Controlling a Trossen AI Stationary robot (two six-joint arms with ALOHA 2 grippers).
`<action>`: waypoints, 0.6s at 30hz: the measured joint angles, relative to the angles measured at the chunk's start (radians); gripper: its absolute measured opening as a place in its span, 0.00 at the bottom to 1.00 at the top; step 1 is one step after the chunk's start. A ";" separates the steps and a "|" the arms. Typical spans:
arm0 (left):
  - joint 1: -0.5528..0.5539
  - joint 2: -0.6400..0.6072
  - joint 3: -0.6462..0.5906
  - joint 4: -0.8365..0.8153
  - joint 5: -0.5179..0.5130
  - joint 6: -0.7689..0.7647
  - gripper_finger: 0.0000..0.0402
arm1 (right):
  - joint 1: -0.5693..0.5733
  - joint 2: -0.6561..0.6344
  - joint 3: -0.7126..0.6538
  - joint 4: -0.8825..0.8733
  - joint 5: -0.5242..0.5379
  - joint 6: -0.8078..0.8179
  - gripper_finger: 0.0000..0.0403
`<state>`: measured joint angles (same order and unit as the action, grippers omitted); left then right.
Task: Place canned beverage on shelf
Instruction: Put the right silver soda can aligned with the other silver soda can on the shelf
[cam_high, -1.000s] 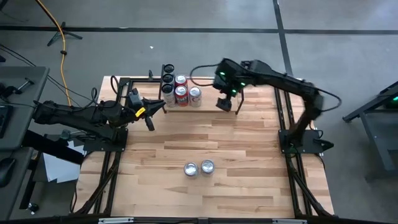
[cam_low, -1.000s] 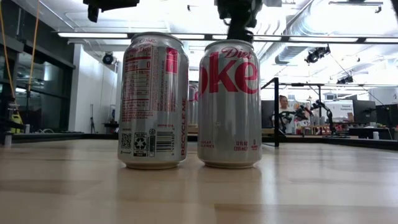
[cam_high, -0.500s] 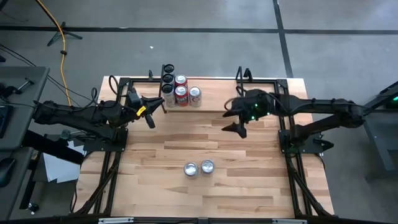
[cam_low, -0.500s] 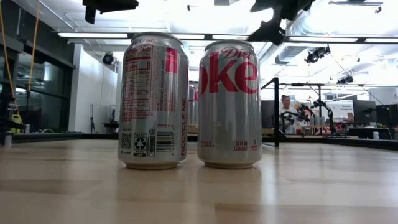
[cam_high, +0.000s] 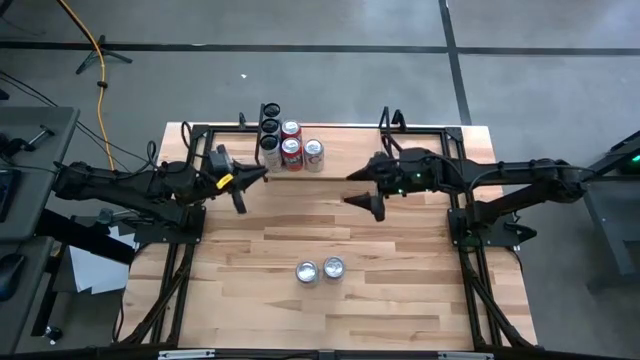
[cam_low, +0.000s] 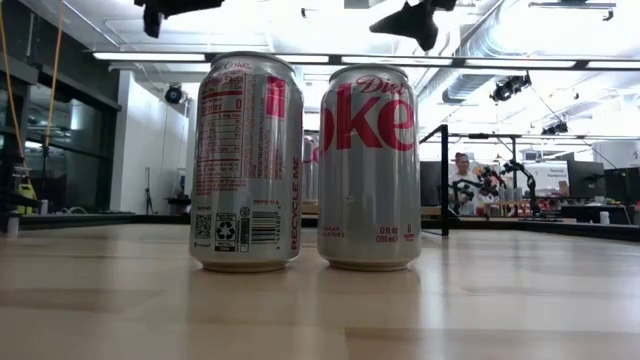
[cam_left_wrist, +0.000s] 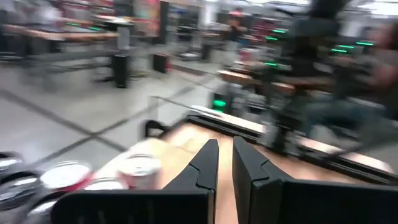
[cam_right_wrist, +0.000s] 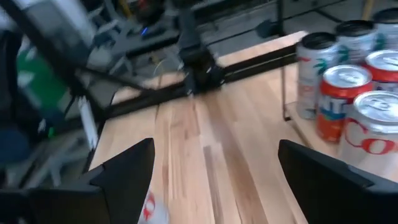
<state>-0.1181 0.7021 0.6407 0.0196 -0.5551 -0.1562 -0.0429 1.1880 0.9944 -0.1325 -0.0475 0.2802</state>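
A: Arms first, from the left, please.

B: The left arm is reaching in high from the table's left edge, lying almost level, and the left gripper (cam_high: 250, 178) is hanging just short of the cans on the shelf (cam_high: 340, 165). Its fingers (cam_left_wrist: 208, 163) are lying pressed together, gripping nothing and touching nothing.

A: And the shelf itself?

B: It is sitting along the far edge of the table (cam_high: 400, 280), with a cluster of cans (cam_high: 287, 146) crowding its left end: dark ones at the far left, red-and-silver ones nearer the middle.

A: What about the cans still waiting?

B: Two silver Diet Coke cans (cam_high: 320, 270) are standing upright side by side near the table's middle front, just beside each other, well apart from both grippers.

A: Now the right side.

B: The right arm is stretching in level from the right edge, and the right gripper (cam_high: 362, 187) is hovering above the table in front of the shelf's middle. Its fingers (cam_right_wrist: 118, 171) are spreading wide and carrying nothing.
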 joint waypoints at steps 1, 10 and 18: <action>0.000 0.000 0.000 0.000 0.052 0.000 0.01 | 0.000 0.002 0.001 0.008 0.021 0.028 0.81; 0.000 0.000 0.000 0.001 0.370 -0.040 0.01 | -0.001 0.003 0.001 0.002 0.065 0.141 0.81; 0.000 0.000 0.000 0.033 0.373 -0.060 0.01 | -0.003 0.003 0.001 0.002 0.064 0.139 0.81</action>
<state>-0.1184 0.7021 0.6407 0.0524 -0.1821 -0.2161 -0.0456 1.1908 0.9955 -0.1303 0.0166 0.4191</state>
